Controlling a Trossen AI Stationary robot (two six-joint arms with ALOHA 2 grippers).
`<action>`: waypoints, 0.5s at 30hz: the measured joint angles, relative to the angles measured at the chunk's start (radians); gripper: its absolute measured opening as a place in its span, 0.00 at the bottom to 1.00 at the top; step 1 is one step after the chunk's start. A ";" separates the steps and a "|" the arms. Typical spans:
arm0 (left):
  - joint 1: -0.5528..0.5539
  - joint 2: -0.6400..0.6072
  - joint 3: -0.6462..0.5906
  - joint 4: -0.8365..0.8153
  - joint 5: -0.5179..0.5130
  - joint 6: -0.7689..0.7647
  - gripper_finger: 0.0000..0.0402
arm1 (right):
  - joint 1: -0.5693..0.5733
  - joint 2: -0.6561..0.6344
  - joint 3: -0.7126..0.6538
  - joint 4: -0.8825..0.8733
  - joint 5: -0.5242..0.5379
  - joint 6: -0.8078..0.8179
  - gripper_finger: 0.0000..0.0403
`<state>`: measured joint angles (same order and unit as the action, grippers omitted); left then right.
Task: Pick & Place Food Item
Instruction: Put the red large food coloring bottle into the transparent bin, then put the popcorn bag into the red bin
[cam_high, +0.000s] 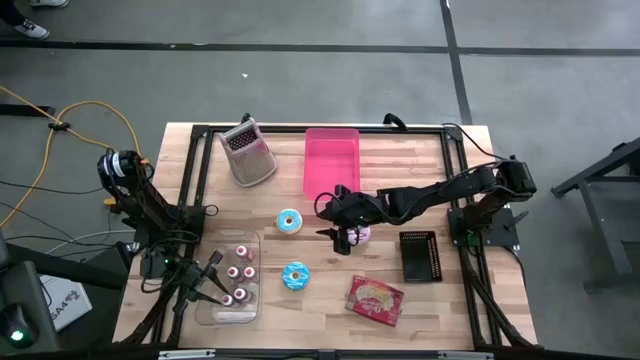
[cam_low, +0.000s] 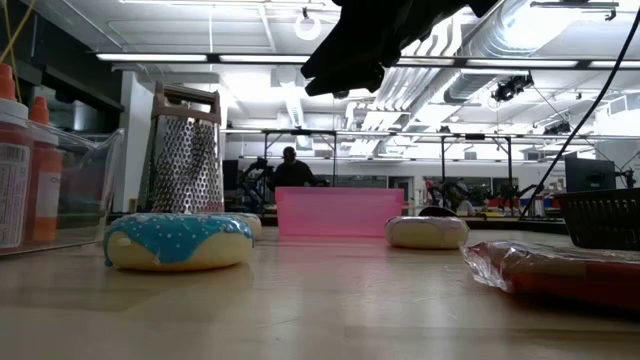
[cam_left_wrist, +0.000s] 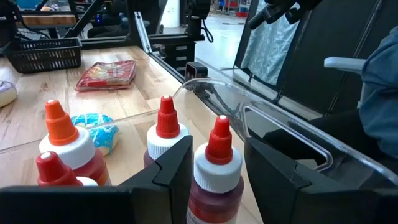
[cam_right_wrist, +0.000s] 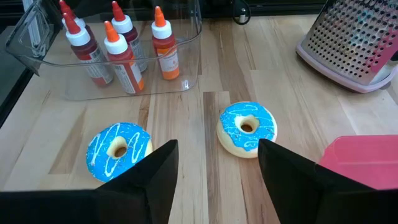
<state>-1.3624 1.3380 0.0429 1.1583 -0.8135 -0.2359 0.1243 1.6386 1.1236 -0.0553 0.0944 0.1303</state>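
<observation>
The blue-iced ring doughnut (cam_high: 289, 222) lies at the centre of the frame on the wooden surface (cam_high: 460, 310), beside the right gripper (cam_high: 345, 235), whose fingers stand apart. It looks soft and light; I would grip across its sides. The left gripper (cam_high: 222, 291), lower left, has its fingers apart around a red-capped sauce bottle (cam_left_wrist: 215, 171).

Pink-frosted donut (cam_high: 362, 234) mostly hidden under right gripper (cam_high: 343, 237); snack packet (cam_low: 560, 268) cut off by low-view edge.

Bright ceiling strip lights (cam_low: 180, 57) shine evenly; shadows on the table (cam_high: 450, 300) are faint. At table height the near donut (cam_low: 178, 240) is soft, the arm overhead a dark silhouette.
</observation>
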 joint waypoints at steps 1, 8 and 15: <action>0.000 0.000 0.000 0.006 0.000 0.003 0.34 | 0.000 0.000 0.000 0.000 0.000 0.000 0.52; 0.000 -0.001 -0.003 0.095 -0.002 0.099 0.34 | 0.000 0.000 0.000 0.000 0.000 0.000 0.52; 0.000 -0.006 -0.020 0.207 -0.028 0.148 0.35 | 0.000 0.000 0.000 0.000 0.000 0.000 0.52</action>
<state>-1.3621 1.3320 0.0227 1.3650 -0.8417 -0.0882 0.1246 1.6386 1.1236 -0.0555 0.0940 0.1303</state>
